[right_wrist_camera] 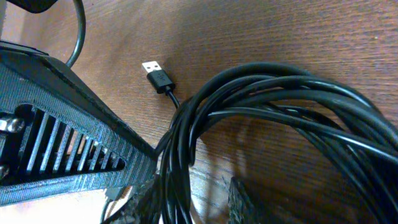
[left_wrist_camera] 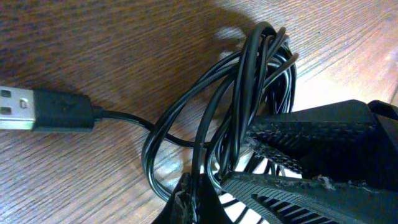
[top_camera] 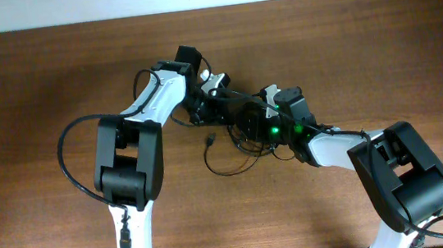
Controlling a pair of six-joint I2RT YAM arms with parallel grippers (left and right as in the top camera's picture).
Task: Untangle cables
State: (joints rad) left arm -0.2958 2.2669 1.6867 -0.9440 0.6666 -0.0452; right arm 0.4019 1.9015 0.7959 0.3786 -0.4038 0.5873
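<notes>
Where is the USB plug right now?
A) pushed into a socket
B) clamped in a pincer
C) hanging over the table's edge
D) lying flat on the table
D: the plug lies flat on the wooden table, out to the side of the tangled cables, with nothing on it but its own cord.

USB plug was cropped by the left wrist view's edge, cables were hidden behind the left pincer, their loops ran off the right wrist view's edge
</notes>
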